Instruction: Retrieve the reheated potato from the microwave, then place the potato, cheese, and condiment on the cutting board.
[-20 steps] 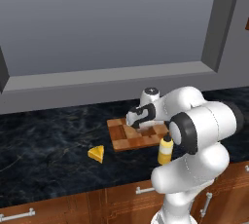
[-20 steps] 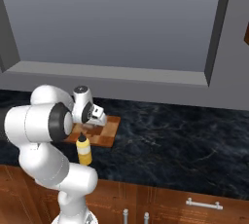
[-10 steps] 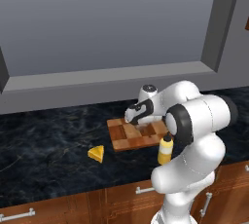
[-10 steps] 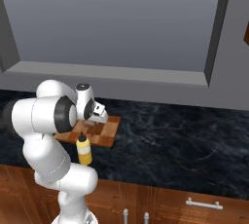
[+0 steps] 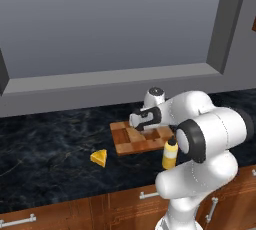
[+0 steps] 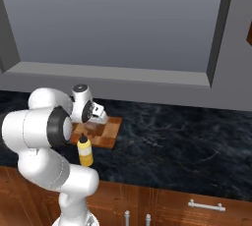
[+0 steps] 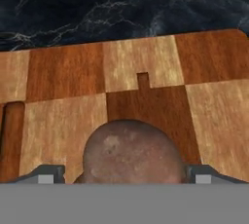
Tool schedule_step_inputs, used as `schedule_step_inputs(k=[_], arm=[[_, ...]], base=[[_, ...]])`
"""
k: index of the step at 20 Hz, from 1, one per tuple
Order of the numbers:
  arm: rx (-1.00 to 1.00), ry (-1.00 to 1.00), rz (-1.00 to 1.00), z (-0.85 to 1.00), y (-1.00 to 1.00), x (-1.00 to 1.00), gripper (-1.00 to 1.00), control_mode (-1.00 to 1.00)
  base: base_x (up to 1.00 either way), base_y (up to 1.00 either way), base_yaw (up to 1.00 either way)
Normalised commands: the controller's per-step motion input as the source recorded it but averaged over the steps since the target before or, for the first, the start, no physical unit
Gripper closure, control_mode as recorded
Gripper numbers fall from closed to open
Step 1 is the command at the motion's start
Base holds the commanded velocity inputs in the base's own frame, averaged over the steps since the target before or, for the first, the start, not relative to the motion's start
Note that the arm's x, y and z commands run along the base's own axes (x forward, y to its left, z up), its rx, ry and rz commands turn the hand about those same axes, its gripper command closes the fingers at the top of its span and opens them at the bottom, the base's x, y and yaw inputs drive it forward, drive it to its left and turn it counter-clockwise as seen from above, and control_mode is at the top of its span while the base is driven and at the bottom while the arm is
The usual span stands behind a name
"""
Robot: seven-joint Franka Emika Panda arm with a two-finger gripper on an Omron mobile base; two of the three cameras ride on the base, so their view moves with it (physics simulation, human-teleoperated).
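Release of the potato over the cutting board. Compared with the frames from 1 second ago, you will see that the arm has swung the end effector a little further across the cutting board, and its jaws have spread: in the hand view the 2 tips now stand clear on either side of the potato, apart from its flanks, so the end effector is released and grasps nothing. The potato appears to rest on the board, on a dark square near the middle; judge the first of 3 placements as done.

The potato is a rounded brown lump with pale mottling on its crown and a smooth, dull skin. The cheese, a small yellow wedge, lies on the dark marbled counter left of the board, apart from it. The condiment, a yellow bottle with a dark cap, stands upright just beside the board's near right corner. Both await transfer.
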Motion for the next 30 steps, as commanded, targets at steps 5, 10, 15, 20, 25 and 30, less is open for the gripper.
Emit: schedule_step_inputs(k=[5,10,15,20,25,30], arm=[[0.00,-0.15,0.00,0.77,0.00,-0.45,-1.00,-1.00],[0.00,-0.07,0.02,0.81,0.29,-0.80,-1.00,-1.00],[0.00,0.03,0.13,0.46,0.85,-0.76,-1.00,-1.00],[0.00,0.18,0.21,0.16,1.00,-0.35,-1.00,-1.00],[0.00,0.19,0.16,0.05,0.96,-0.07,-1.00,-1.00],[-0.01,0.12,0.02,-0.01,0.71,0.00,-1.00,-1.00]], base=[[0.00,0.00,0.00],[0.00,0.00,0.00],[0.00,0.00,0.00],[0.00,0.00,0.00],[0.00,0.00,0.00],[0.00,0.00,0.00]])
